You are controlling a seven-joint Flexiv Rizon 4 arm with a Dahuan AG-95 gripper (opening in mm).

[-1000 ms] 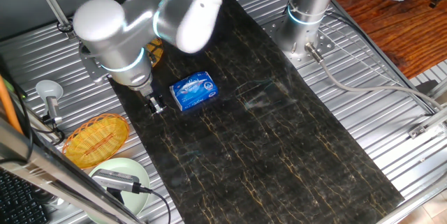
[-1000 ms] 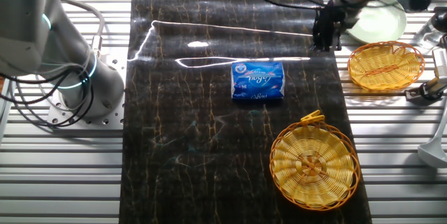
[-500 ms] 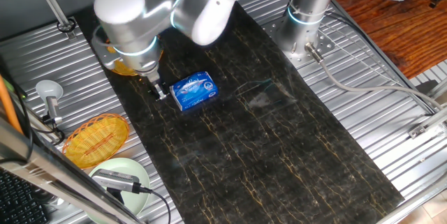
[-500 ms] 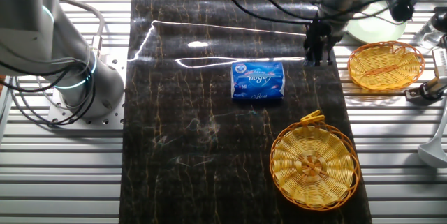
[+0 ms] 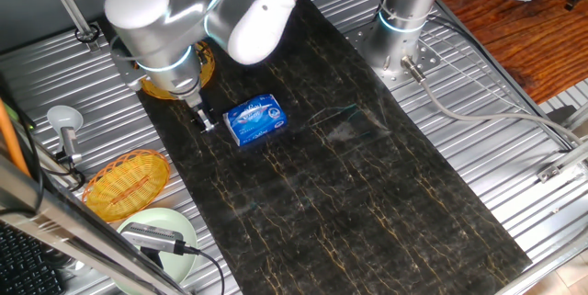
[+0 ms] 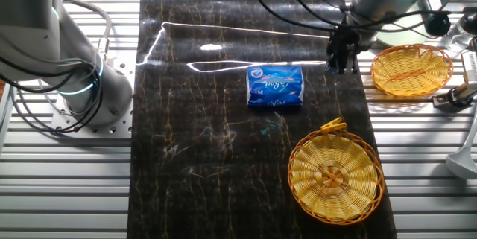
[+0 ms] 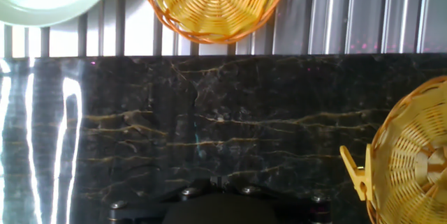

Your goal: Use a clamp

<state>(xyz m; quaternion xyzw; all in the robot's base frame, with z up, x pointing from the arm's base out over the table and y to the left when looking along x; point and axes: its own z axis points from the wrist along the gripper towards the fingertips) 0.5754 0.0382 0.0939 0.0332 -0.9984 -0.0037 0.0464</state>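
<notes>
Fingers of your gripper (image 6: 344,65) are hanging over the dark mat (image 6: 223,157) beside the blue packet (image 6: 275,86), their state unreadable, while the clamp (image 6: 332,126) is sitting clipped on the nearer basket's rim (image 6: 298,150).

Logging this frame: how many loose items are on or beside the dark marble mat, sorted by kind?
Round yellow wicker baskets: 2, one on the mat and one on the metal slats
Blue-and-white rectangular packet: 1
Tiny yellow-orange plastic spring clamp, on the mat basket's rim: 1
Pale green plate: 1
Total: 5
</notes>
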